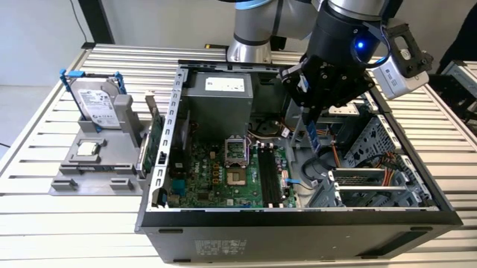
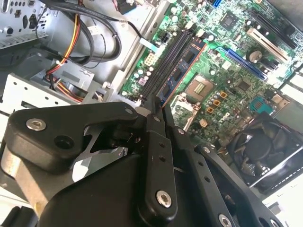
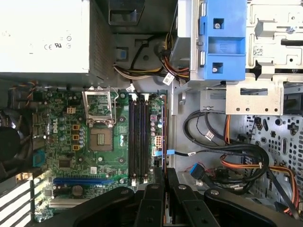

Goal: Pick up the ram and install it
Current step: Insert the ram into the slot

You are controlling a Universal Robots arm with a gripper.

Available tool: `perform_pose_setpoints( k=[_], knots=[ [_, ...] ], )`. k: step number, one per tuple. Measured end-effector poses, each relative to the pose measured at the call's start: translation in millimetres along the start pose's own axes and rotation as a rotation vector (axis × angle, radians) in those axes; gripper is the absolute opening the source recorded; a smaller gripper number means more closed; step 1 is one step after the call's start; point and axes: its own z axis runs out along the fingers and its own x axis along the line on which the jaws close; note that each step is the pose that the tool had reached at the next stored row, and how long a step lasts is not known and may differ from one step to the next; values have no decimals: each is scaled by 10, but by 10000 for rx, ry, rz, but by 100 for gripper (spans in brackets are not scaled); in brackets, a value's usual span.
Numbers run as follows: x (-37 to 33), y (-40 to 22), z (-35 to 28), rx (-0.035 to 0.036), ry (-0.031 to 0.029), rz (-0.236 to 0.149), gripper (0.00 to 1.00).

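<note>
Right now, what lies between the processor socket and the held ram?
The black memory slots lie between the processor socket and the ram, in the first wrist view.

Case: matt grey sheet metal; motherboard: green laminate with a slight sheen; drive bracket: smooth blue plastic. Fingers: matt black with bright metal screw heads, clamped on the ram, a thin dark board. Bench: pale ribbed metal slats.

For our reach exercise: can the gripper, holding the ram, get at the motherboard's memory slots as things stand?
Probably yes. The gripper holds the ram beside the empty memory slots. The case is open, and the cables lie off to one side.
</note>
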Motion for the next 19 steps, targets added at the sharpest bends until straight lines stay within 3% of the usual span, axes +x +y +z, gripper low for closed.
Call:
perform_pose_setpoints(
  k=[19],
  knots=[
    [0, -1, 53, -1, 0, 0, 0]
  ],
)
